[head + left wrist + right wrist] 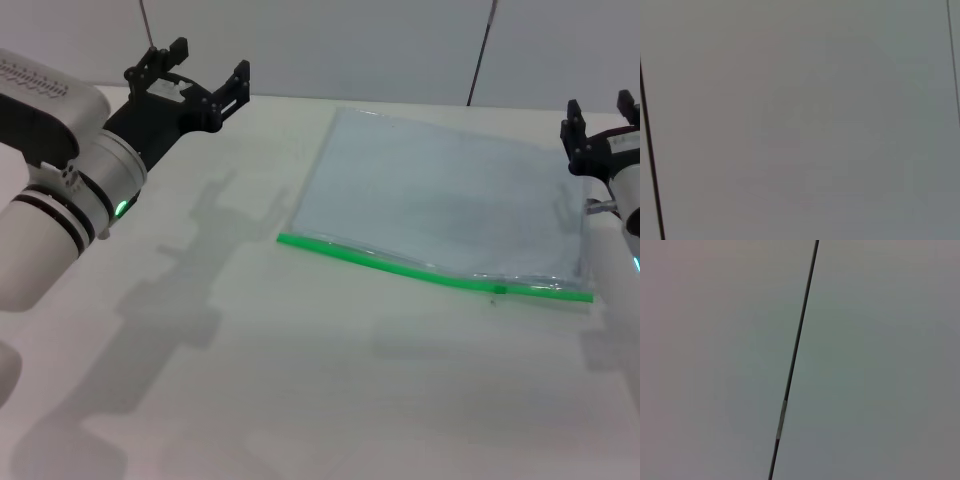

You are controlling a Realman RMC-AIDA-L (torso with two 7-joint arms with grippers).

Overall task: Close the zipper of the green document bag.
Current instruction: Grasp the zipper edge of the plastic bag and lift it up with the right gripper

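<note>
We see the green document bag [440,200], a large flat rectangular pouch of translucent pale blue-grey plastic, lying flat on the white table [300,380], right of centre. Its near long edge carries the zipper [430,268], a thin bright green plastic strip running from the near left corner to the near right corner of the bag. A small dark spot sits on the strip towards its right end; we cannot tell whether this is the slider tab.

The left gripper [212,78], a black two-fingered pincer on a white and black arm, hangs above the far left part of the table, well apart from the bag. Its fingers are spread wide and hold nothing.

The right gripper [602,112], also black, sits at the right edge of the scene, just beside the far right corner of the bag. Its two fingers stand apart with nothing between them.

Both wrist views show only a plain grey surface crossed by a thin dark line.
</note>
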